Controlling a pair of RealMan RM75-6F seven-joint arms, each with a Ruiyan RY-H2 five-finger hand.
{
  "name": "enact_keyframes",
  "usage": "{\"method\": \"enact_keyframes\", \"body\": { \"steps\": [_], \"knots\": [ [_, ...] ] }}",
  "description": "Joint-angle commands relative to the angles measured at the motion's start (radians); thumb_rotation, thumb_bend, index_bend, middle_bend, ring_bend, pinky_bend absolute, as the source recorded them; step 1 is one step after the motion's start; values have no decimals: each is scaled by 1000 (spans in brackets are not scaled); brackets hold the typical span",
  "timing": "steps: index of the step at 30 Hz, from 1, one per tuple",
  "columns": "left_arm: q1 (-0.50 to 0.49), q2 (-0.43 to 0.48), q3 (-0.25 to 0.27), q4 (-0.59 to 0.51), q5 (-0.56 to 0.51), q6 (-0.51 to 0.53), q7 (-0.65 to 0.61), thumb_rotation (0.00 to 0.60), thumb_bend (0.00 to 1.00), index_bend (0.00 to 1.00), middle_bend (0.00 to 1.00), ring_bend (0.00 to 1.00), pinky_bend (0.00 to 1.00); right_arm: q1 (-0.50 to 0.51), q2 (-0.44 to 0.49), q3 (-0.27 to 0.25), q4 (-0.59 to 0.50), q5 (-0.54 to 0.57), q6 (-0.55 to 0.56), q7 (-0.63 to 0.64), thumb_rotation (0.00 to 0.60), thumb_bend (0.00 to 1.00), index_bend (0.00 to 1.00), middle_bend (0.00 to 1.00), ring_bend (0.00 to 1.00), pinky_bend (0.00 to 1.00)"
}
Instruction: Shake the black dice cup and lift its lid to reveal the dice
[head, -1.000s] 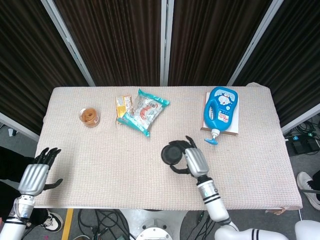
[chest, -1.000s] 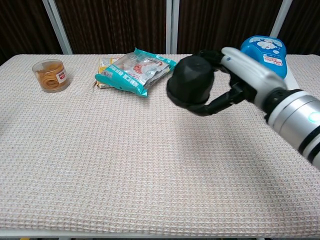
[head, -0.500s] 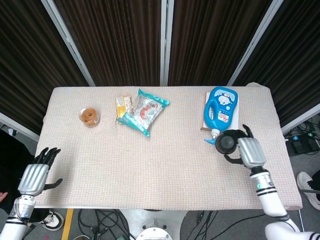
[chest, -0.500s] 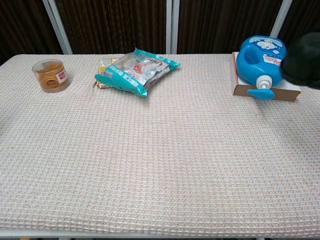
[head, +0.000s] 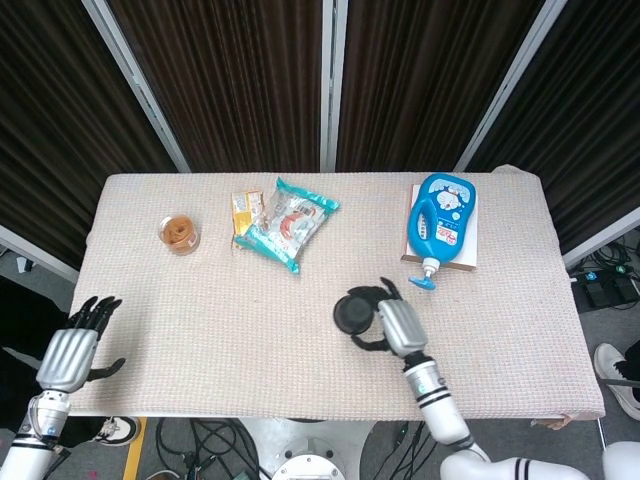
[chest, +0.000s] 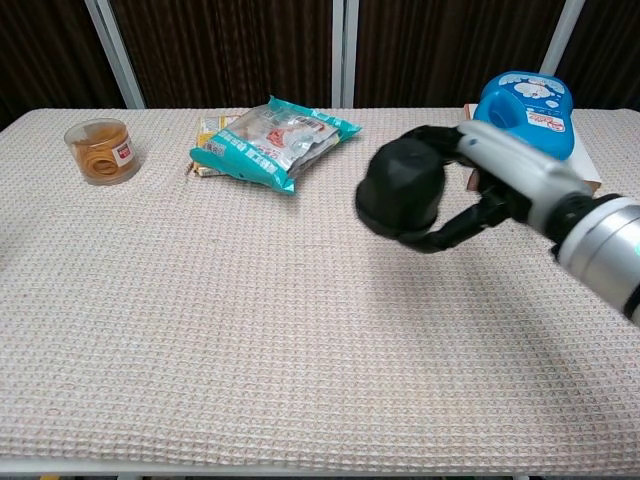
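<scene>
Left hand (head: 70, 352), silver-backed with black fingers, hangs off the near-left corner of the table, fingers spread apart, nothing in it; it shows in the head view only. Table surface is a beige waffle-weave cloth (head: 210, 310) (chest: 200, 330) covering the whole top. Near the far-left part sits a small clear round plastic tub of tan rubber bands (head: 179, 233) (chest: 101, 151), upright, well apart from the rest. Right of it, toward the far edge at centre, a flat yellow snack packet (head: 244, 211) (chest: 208, 135) lies partly under a teal-and-white crinkled snack bag (head: 290, 221) (chest: 275, 142); the two touch. Right of centre, toward the near edge, the right hand (head: 392, 324) (chest: 500, 185) grips the black rounded dice cup (head: 354, 313) (chest: 401, 187), dark fingers wrapped over its top and under its base; the chest view shows the cup raised clear of the cloth, lid closed on it. Toward the far-right corner, a blue pump-top plastic bottle with a cartoon label (head: 440, 222) (chest: 526, 104) lies flat on a white flat box (head: 471, 255) (chest: 589, 166), its nozzle pointing at the near edge, near the raised cup but apart from it.
</scene>
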Motion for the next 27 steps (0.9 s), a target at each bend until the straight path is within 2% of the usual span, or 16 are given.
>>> {"method": "enact_keyframes", "body": {
  "steps": [1,5,12,16,19,27],
  "knots": [
    [-4,-3,-2,-3,3,-1,5,600,175,92,74,0,192,-120,344,-37,1,-44,87,173,600,282,570,544,192,0],
    [-3,-1,-4,-12,4,6,16,600,174,92,74,0,192,-104,293,-89,25,-114,59,165,600,282,570,543,192,0],
    [15,18,-1,-13,-13,20,9,600,174,92,73,0,192,-80,145,-145,132,-148,16,132,600,282,571,540,187,0],
    [16,14,-1,-4,-13,19,-6,600,175,92,74,0,192,-85,110,-169,181,-156,6,144,600,282,571,540,178,0],
    [13,7,1,3,-7,14,-9,600,175,92,74,0,192,-88,92,-179,209,-162,2,151,600,282,569,540,178,0],
    [16,9,-1,7,-5,21,-15,600,175,92,74,0,192,-87,64,-166,250,-165,8,186,600,281,567,540,178,0]
  ]
}}
